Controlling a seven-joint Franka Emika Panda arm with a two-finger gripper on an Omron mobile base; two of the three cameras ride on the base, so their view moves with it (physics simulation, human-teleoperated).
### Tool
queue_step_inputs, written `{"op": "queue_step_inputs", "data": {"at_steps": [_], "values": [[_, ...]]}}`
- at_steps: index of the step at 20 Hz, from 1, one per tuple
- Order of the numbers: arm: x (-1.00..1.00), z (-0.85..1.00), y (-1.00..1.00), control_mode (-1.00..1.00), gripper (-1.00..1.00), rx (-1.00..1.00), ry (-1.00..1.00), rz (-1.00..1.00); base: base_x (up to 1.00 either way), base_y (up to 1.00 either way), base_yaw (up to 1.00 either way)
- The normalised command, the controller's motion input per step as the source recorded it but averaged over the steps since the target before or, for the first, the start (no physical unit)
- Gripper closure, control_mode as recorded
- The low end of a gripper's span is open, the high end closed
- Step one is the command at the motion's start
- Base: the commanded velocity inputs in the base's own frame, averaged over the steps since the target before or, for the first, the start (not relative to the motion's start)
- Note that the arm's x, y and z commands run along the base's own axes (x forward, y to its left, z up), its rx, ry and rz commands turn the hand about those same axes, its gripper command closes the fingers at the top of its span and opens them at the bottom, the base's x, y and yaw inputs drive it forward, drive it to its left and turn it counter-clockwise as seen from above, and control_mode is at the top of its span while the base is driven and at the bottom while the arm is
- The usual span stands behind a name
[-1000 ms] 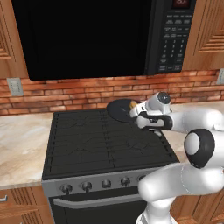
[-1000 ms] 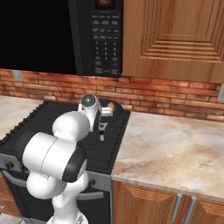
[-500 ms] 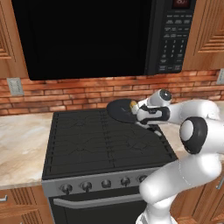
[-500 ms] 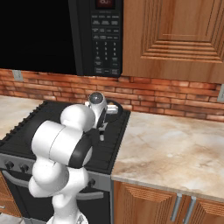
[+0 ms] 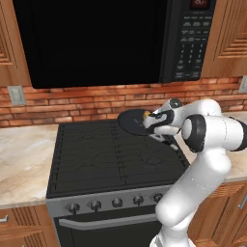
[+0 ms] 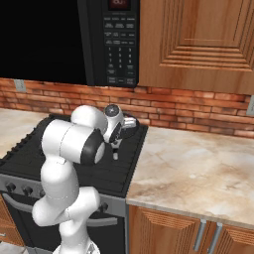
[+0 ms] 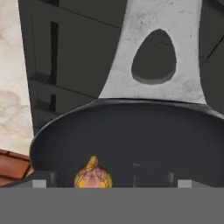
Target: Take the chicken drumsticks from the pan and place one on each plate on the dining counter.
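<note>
Gripper: the gripper hangs over the near-right part of the pan, jaws spread wide and holding nothing; in the hand view two light grey finger tips rise at the bottom edge with a drumstick between them, nearer the left one.
Change, arm: against a second ago the arm is folded tighter; its big white elbow now stands higher and closer to the hand, and the hand has drawn a little left and farther over the pan.
Change, rest: stove, microwave, wall and worktop sit as they did; the cameras have not moved.
Microwave: black microwave hangs over the stove, its keypad on the right side; the key labels are too small to read, and a red display at its top is blurred.
Stove: black stove with grates, a row of knobs along its near front.
Worktop: beige marbled worktop to the right of the stove, and more of it to the left; brick wall behind.
Cupboard: wooden cupboard door right of the microwave.
Pan: dark round pan on the stove's far-right burner, just before the brick wall; its grey handle has an oval hole.
Chicken drumsticks: one golden-orange drumstick lies in the pan near the rim, under the gripper; a small orange spot shows beside the hand in the left base view. Whether there is a second I cannot tell.
Writing: no brand or readable lettering anywhere.
</note>
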Motion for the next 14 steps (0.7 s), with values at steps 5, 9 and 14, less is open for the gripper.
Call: {"op": "queue_step_inputs", "data": {"at_steps": [5, 9, 14], "values": [[0.4, -0.25, -0.02, -1.0, -1.0, -0.06, 0.02, 0.07, 0.0, 0.0, 0.0], [0.41, -0.17, -0.19, -1.0, -1.0, 0.0, 0.0, 0.07, 0.0, 0.0, 0.0], [0.26, -0.27, -0.36, -1.0, -1.0, 0.0, 0.0, 0.05, 0.0, 0.0, 0.0]]}}
